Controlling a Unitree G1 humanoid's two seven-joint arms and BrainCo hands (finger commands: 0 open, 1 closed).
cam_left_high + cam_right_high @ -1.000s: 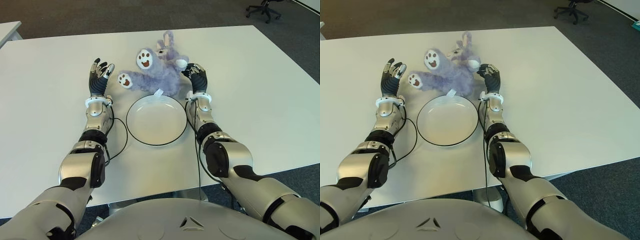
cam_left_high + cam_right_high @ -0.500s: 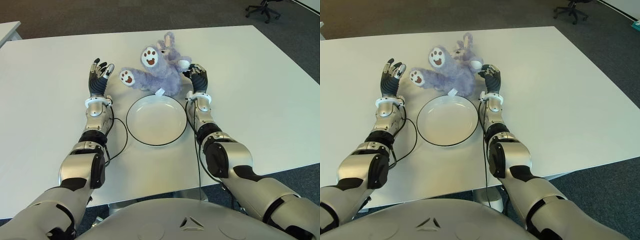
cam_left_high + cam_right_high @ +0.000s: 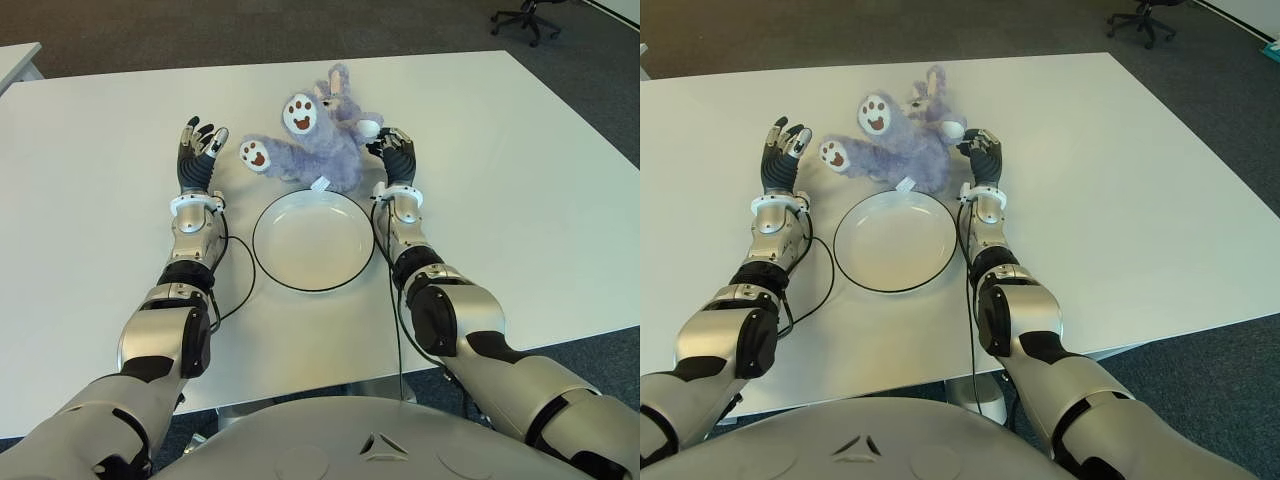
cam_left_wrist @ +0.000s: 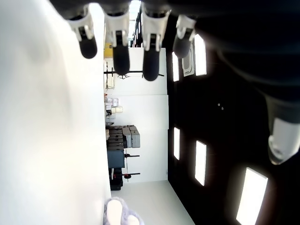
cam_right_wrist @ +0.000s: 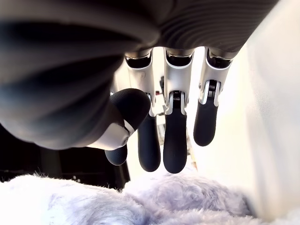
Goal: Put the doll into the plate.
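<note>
Purple plush doll [image 3: 318, 140] lying on white counter [image 3: 520, 170], just beyond far rim of white plate [image 3: 312, 240]; not in the plate. Two white-soled paws with brown pads turned upward, one toward the left side, one higher near the doll's middle. Small white tag at doll's near edge, just at the plate's far rim. Plate dark-rimmed, placed between the two forearms, holding nothing.

Right hand [image 3: 395, 160] at doll's right side, close against the plush. In right wrist view, fingers [image 5: 175, 140] clearly bent, about half closed, thumb set across in front, purple fur directly below fingertips; no fur closed between them. No grasp observed; whether the tips touch the doll cannot be told.

Left hand [image 3: 197, 158] to left of doll, apart from it, near the left paw. Fingers [image 4: 120, 51] straight and spread in left wrist view, holding nothing. A small part of the doll visible far off in that view.

Black cable [image 3: 238, 290] running from left forearm across the counter beside plate's left rim. Office chair [image 3: 527, 18] on dark carpet beyond counter's far right corner.
</note>
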